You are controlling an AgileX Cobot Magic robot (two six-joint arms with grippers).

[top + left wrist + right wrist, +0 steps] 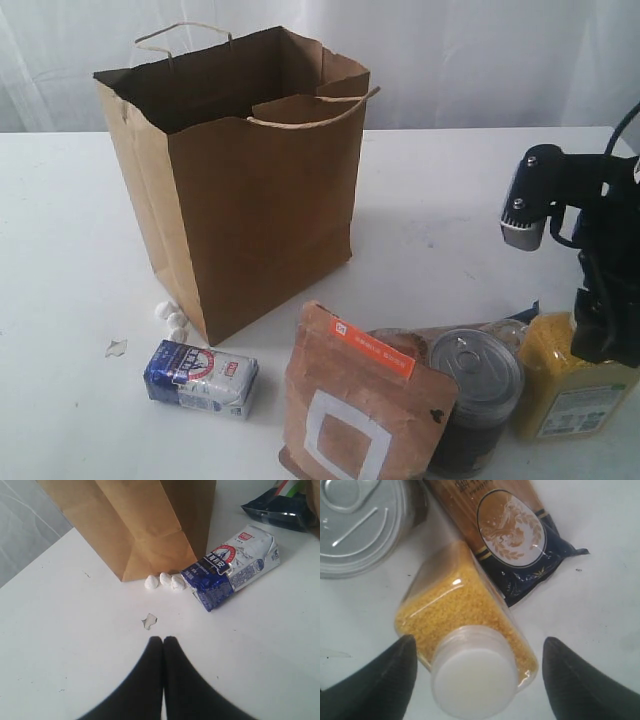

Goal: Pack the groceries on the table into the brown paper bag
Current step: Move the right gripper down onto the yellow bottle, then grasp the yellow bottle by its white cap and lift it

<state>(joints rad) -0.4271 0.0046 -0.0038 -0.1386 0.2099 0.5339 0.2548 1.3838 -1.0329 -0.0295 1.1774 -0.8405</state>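
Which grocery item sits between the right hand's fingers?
The yellow white-capped jar: its cap lies between the fingers of the open right hand; the tin can and spaghetti pack lie beyond.

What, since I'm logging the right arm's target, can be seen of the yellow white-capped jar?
The yellow white-capped jar is clear, plastic-looking and full of fine yellow grains, with a round white cap and a pale label. It stands upright on the table beside the tin can, with the blue-ended spaghetti pack close by. The open right gripper straddles its cap without visible contact.
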